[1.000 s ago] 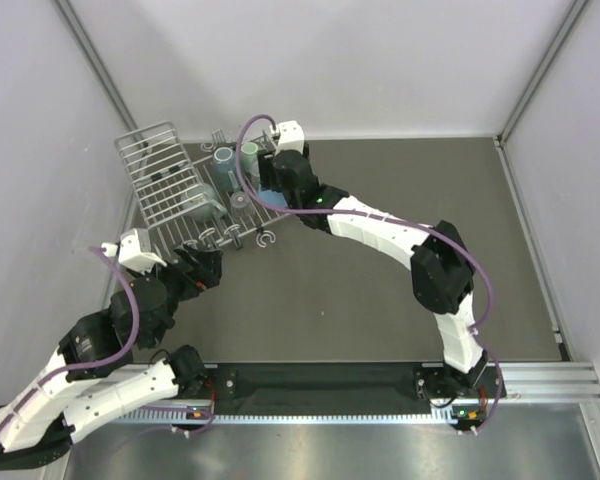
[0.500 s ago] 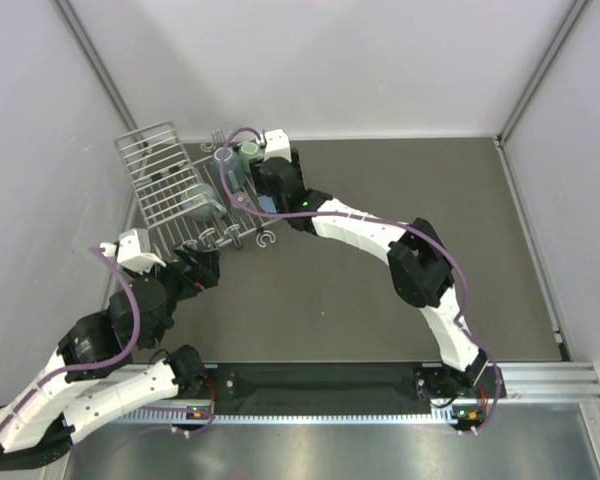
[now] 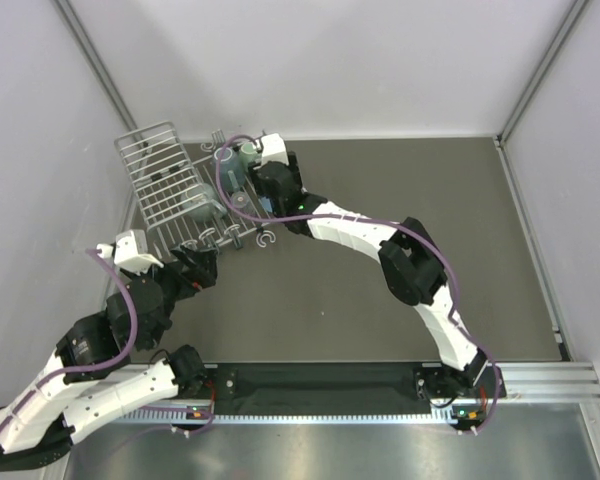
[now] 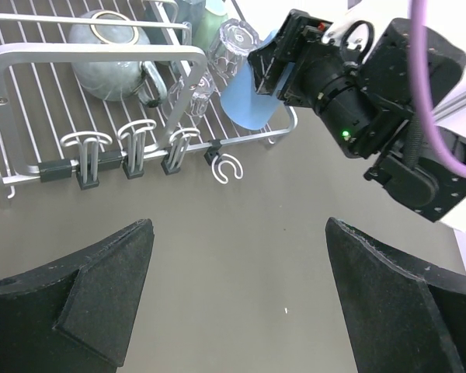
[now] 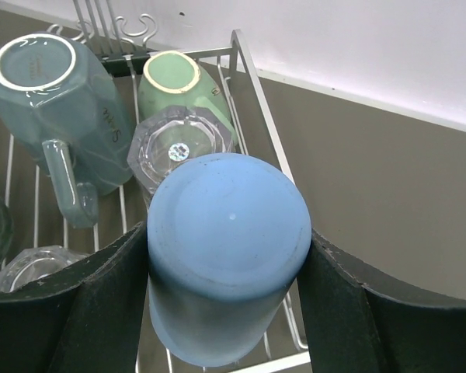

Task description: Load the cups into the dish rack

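My right gripper [image 5: 229, 233] is shut on the blue tumbler [image 5: 225, 210], held upside down over the right end of the silver wire dish rack [image 5: 252, 85]. Beside it in the rack stand an upturned grey-teal mug [image 5: 54, 109], a mint-green mug [image 5: 179, 85] and a clear glass [image 5: 179, 148]. In the left wrist view a round grey-green mug [image 4: 113, 50] lies on the grid next to a smaller clear glass [image 4: 198, 93], and the tumbler [image 4: 252, 101] shows too. My left gripper [image 4: 241, 287] is open and empty over bare table in front of the rack [image 3: 165, 185]. No cream cup shows.
A wire hook [image 4: 227, 169] is clipped on at the rack's front right corner. A row of hooks [image 4: 128, 148] lines the rack's near edge. The raised slotted section [image 3: 150, 150] is at the far left, near the white wall.
My right gripper has lowered the blue tumbler over the rack, close to the clear glass and green mug. The left arm has barely moved.
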`<state>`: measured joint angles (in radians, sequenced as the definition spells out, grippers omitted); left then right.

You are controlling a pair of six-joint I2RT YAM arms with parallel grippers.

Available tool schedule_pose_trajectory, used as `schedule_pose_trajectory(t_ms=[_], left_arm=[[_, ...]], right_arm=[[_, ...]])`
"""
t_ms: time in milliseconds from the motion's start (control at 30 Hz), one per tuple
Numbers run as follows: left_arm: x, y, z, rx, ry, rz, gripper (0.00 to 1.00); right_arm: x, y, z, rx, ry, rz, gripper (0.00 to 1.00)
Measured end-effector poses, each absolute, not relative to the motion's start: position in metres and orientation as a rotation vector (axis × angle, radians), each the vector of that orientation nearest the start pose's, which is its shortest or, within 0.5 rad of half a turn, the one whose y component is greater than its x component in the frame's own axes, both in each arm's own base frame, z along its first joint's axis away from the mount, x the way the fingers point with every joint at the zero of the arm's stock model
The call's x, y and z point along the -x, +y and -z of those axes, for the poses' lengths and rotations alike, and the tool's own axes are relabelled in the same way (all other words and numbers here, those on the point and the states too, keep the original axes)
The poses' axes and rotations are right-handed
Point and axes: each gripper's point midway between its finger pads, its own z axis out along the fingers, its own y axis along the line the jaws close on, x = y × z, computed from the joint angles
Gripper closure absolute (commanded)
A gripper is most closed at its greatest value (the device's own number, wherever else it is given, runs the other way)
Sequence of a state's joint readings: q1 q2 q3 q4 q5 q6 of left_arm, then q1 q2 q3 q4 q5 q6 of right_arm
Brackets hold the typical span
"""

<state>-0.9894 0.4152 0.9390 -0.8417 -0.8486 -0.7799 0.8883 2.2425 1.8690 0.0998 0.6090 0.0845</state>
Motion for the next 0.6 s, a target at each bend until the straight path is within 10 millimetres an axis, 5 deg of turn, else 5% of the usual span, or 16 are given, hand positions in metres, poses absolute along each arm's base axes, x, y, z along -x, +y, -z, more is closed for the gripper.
schedule_pose_trajectory(t_ms=[333, 600], left_arm=[[-0.178, -0.064, -0.3, 0.371, 1.761, 0.456, 0.03], [-0.178, -0.064, -0.3, 0.37, 1.762, 0.456, 0.04]], right_arm=[[-0.485, 0.437, -0.173, 0.318, 1.747, -0.096, 0.98], [-0.481, 0.443, -0.177, 0.316, 1.733, -0.11, 0.67]])
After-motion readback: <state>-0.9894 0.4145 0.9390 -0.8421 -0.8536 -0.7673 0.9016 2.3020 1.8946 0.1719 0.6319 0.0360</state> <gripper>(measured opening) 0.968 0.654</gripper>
